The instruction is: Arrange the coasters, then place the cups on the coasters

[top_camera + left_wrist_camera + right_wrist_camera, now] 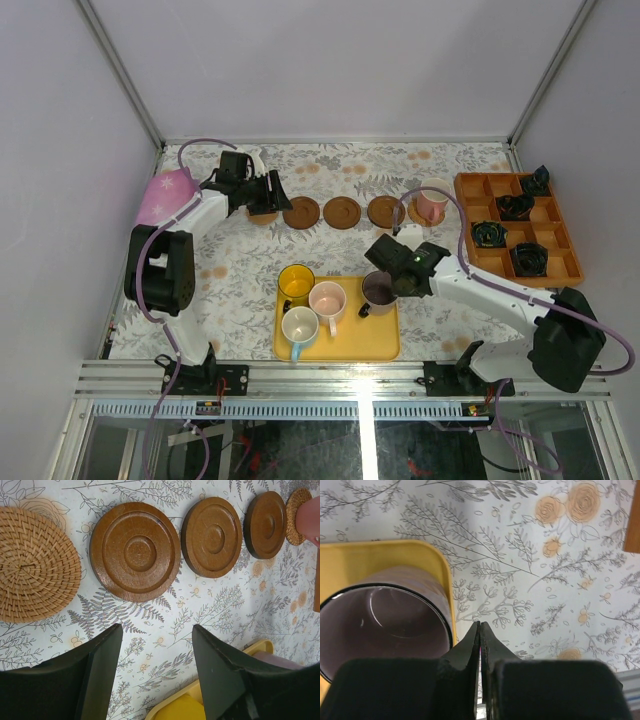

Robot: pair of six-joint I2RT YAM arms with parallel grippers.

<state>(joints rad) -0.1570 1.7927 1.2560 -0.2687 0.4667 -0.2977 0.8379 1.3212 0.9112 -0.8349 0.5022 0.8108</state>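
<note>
1. The greyish-purple cup [385, 625] stands upright in the far right corner of the yellow tray [380, 555]. The amber cup [296, 282], pale pink cup [328, 298] and white cup [299, 325] share that tray. The salmon cup [432, 199] sits on the rightmost coaster.
2. The right end effector [481, 630] is clenched on nothing, with its tips just outside the purple cup's rim.
3. The left end effector [156, 630] is released and empty above the surface [210, 605]. It is near a row made up of a woven coaster [35, 565], three wooden coasters [135, 551] and a second woven one under the salmon cup.
4. The purple cup looks rigid, light and smooth-glazed, so it is probably slippery and could chip if knocked.
5. Its thin wall suits a pinch over the rim, one finger inside and one outside. The handle faces away from the end effector, so it is the poorer hold, and the fingers must part first.
6. The coasters look stiff and thin and lie flat, so they are likely easier to nudge by the edge than to lift.
</note>
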